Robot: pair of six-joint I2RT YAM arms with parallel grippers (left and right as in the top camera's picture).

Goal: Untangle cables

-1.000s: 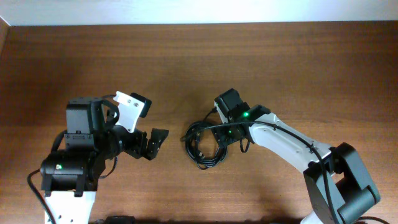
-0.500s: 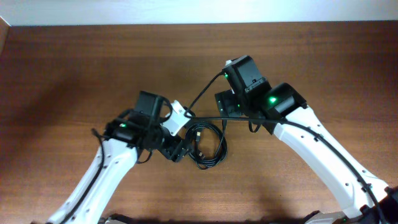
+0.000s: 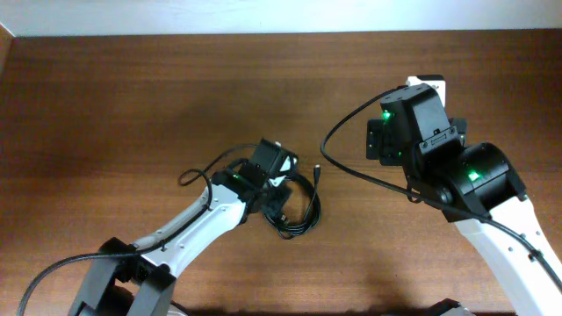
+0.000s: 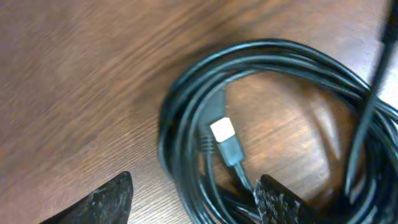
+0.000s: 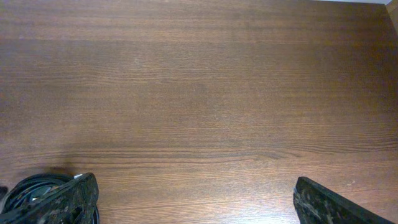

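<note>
The cables (image 3: 301, 211) lie as a small black coil on the wooden table, with one plug end (image 3: 316, 172) sticking out at the coil's top right. In the left wrist view the coil (image 4: 186, 124) fills the frame, with a white-tipped USB plug (image 4: 222, 130) inside the loop. My left gripper (image 4: 196, 205) is open, its fingers on either side of the coil's near strands; in the overhead view it (image 3: 277, 188) sits at the coil's left edge. My right gripper (image 5: 196, 199) is open and empty, raised over bare table to the right of the coil (image 5: 28, 186).
The right arm's thick black cable (image 3: 338, 160) loops through the air just right of the coil. The left arm's own cable (image 3: 198, 171) arcs out to its left. The table's far edge meets a white wall (image 3: 281, 13).
My left arm has swung right and reached out until its open fingers are at the coil. My right arm has lifted away from the coil, up and to the right.
</note>
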